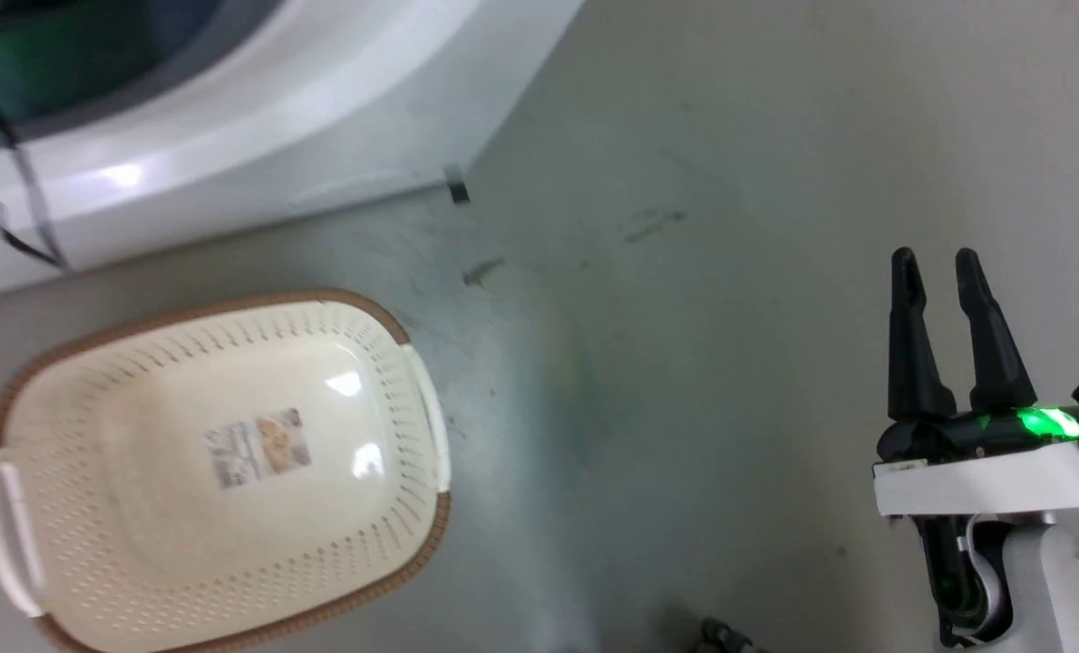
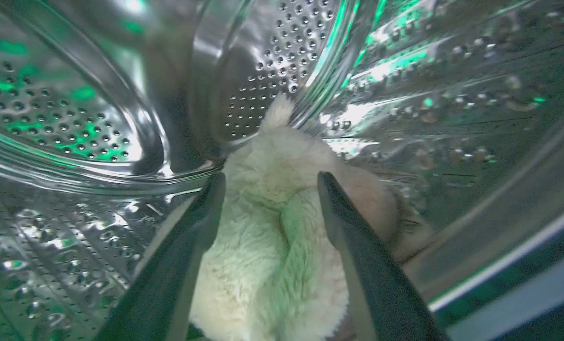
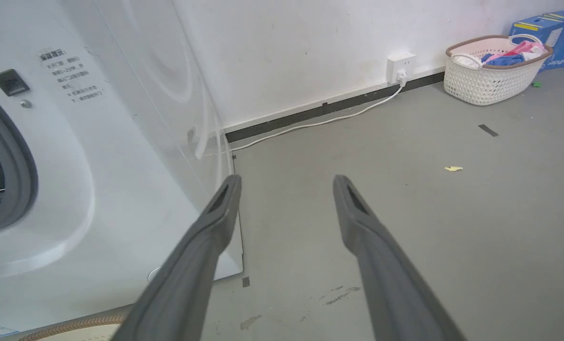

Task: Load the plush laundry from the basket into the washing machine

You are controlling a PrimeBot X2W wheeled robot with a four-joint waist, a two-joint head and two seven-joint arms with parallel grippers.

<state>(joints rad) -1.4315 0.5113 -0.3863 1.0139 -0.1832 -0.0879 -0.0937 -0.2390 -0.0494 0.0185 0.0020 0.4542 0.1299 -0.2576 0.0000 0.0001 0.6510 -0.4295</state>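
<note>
Squarely between the left claw [image 2: 271, 176] fingers [image 2: 187, 255], plush laundry [image 2: 268, 237] inside the washing machine [image 2: 50, 118].

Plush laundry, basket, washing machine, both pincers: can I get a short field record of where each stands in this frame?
plush laundry: lying inside the steel drum
left pincer: open, reaching into the drum, one finger on either side of the plush
right pincer: open, holding nothing, above the floor
basket: on the floor in front of the washing machine, no laundry in it
task state: plush is in the drum
</note>
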